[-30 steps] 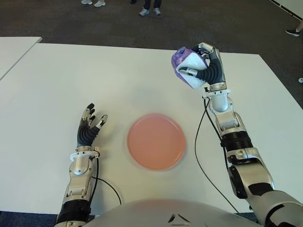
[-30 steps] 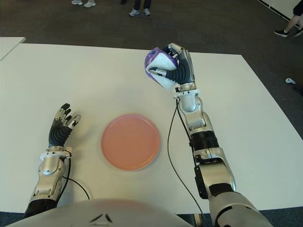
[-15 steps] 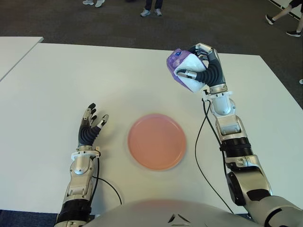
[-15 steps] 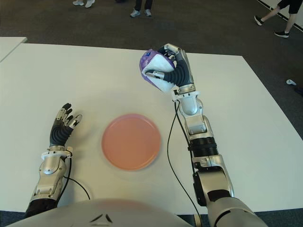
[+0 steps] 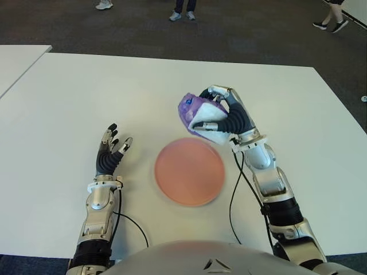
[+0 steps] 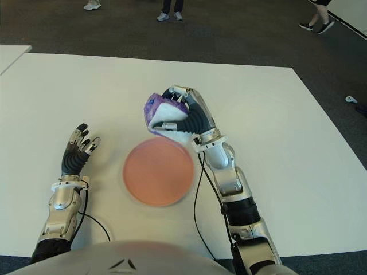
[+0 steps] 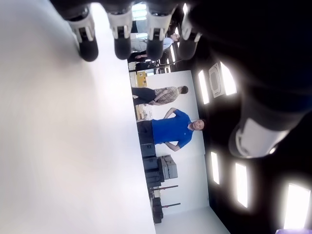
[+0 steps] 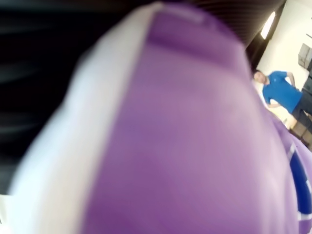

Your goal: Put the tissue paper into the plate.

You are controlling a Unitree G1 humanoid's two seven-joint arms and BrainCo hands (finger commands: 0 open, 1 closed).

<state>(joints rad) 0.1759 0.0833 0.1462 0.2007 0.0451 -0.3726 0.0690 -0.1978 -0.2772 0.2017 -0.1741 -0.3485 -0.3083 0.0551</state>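
White worktop (image 5: 69, 91), large and rectangular, bare but for the items listed; dark carpeted floor (image 5: 241, 28) beyond its far edge, with the feet of several persons standing there.

Plate (image 5: 189, 171): pink, round, empty, at centre near the robot.

Tissue paper (image 5: 199, 113): soft purple-and-white pack, held aloft just past the plate's far rim, clear of the surface.

Right hand (image 5: 228, 117): fingers curled firmly round the pack.

Left hand (image 5: 110, 153): beside the plate on its left, fingers spread, holding nothing.

Handling advice: bring the pack over the plate's centre, lower until it meets the dish, then release; letting go early risks it landing on the rim and tipping off.
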